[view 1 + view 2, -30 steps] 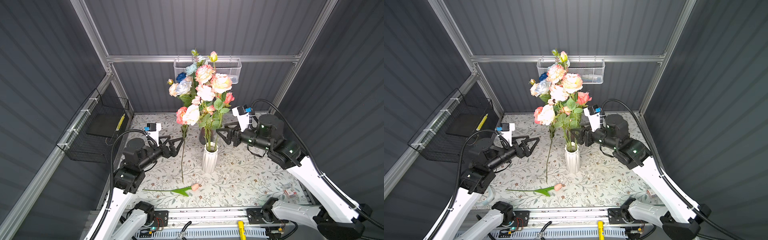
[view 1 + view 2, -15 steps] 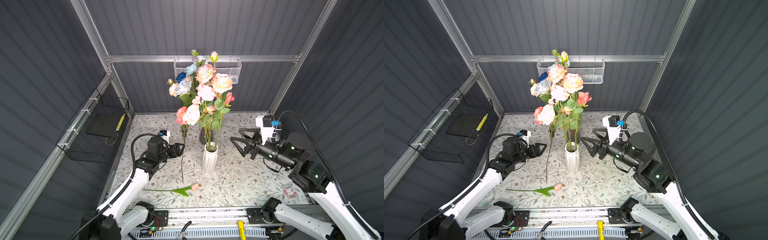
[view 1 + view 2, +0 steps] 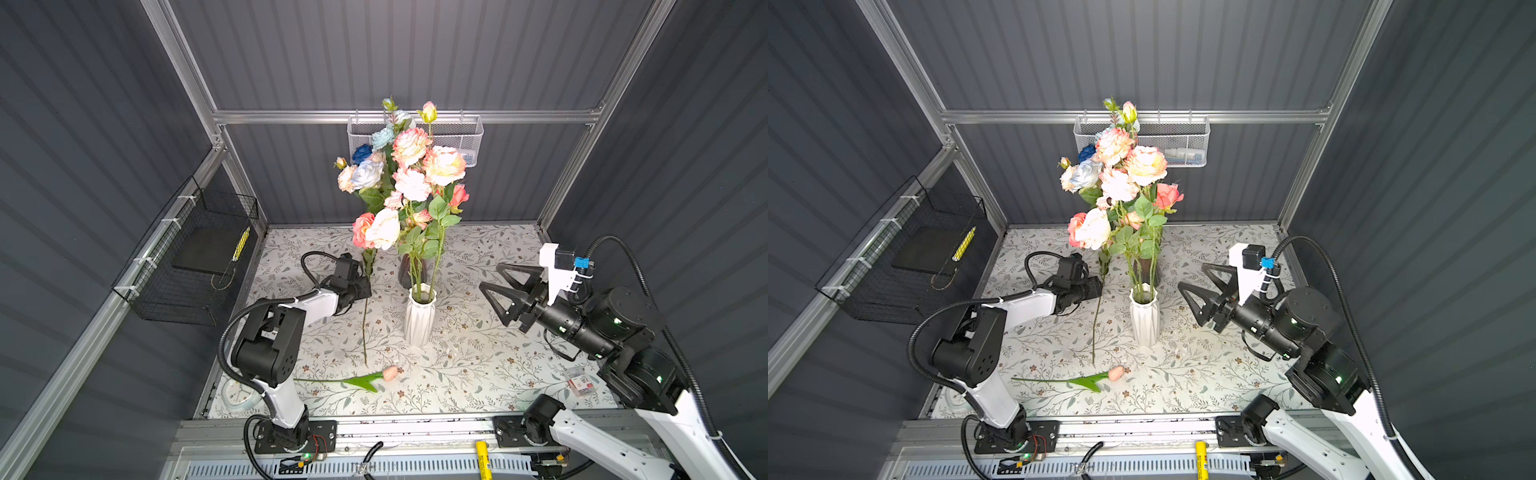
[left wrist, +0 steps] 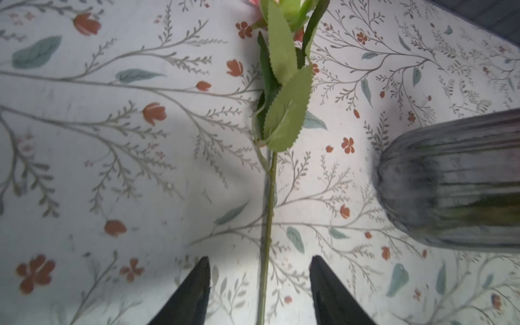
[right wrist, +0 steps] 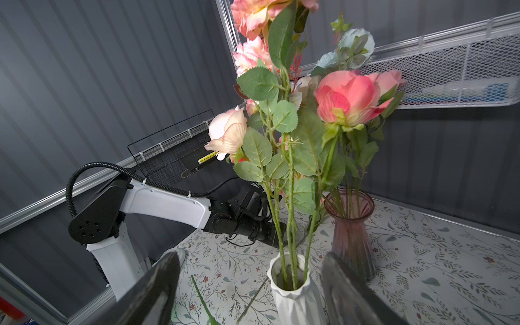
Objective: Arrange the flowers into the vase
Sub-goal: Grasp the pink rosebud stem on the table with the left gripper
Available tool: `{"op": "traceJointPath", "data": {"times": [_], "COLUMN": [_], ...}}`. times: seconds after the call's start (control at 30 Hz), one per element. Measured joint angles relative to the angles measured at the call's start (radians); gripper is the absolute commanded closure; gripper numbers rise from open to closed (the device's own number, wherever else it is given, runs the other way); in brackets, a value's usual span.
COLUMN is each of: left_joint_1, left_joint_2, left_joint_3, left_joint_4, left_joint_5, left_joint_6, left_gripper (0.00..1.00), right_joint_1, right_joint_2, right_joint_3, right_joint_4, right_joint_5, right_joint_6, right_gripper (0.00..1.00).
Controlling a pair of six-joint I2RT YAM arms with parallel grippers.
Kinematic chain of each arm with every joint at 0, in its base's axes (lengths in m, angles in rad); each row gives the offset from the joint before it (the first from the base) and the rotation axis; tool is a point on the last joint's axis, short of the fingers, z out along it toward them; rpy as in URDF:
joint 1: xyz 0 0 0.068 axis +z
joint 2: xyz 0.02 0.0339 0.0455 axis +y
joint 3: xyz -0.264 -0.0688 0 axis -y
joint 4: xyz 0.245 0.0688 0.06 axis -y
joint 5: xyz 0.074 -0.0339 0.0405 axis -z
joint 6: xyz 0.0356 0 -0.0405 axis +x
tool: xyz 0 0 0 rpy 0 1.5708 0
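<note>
A robotics lab test cell: grey ribbed walls (image 3: 498,54) in an aluminium frame (image 3: 291,116) box in a small tabletop (image 3: 498,365) with a floral printed cover; a left arm (image 3: 316,301) and right arm (image 3: 582,328) are mounted on a metal rail (image 3: 415,428) along the near edge; a black wire basket (image 3: 178,282) hangs left, a white mesh basket (image 3: 465,133) far

Pastel flowers (image 3: 444,166) stand in the white vase (image 3: 419,322); a pink tulip (image 3: 390,372) lies flat

The left gripper (image 4: 260,261) has been brought in to the lying rose stem (image 3: 365,328) left of the white vase (image 3: 419,320), jaws narrowed either side of it. The right gripper (image 3: 489,275) has been drawn back rightward from the vase.
</note>
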Motion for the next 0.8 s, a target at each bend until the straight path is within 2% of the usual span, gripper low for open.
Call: {"op": "traceJointPath", "data": {"times": [0.13,0.23,0.47,0.73,0.8], "left_joint_1": [-0.027,-0.039,-0.052,-0.056,-0.056], "left_joint_2": [0.070,0.120,0.216,0.275,0.275], "left_joint_3": [0.069,0.117,0.200,0.266,0.266], "left_joint_4": [-0.007,-0.017,-0.030,-0.062,-0.066], "left_joint_5": [-0.064,-0.113,-0.192,-0.269,-0.280], "left_joint_6": [0.035,0.056,0.089,0.107,0.109], "left_gripper": [0.43,0.49,0.51,0.77,0.87], "right_joint_1": [0.000,0.000,-0.001,-0.001,-0.001], "right_joint_2": [-0.024,-0.038,-0.058,-0.083,-0.089], "right_joint_3": [0.000,0.000,0.000,0.000,0.000], "right_joint_4": [-0.016,-0.024,-0.036,-0.056,-0.061], "right_joint_5": [0.008,0.013,0.020,0.024,0.026], "right_joint_6": [-0.002,-0.003,-0.003,-0.003,-0.004], "right_gripper": [0.19,0.19,0.19,0.20,0.20]}}
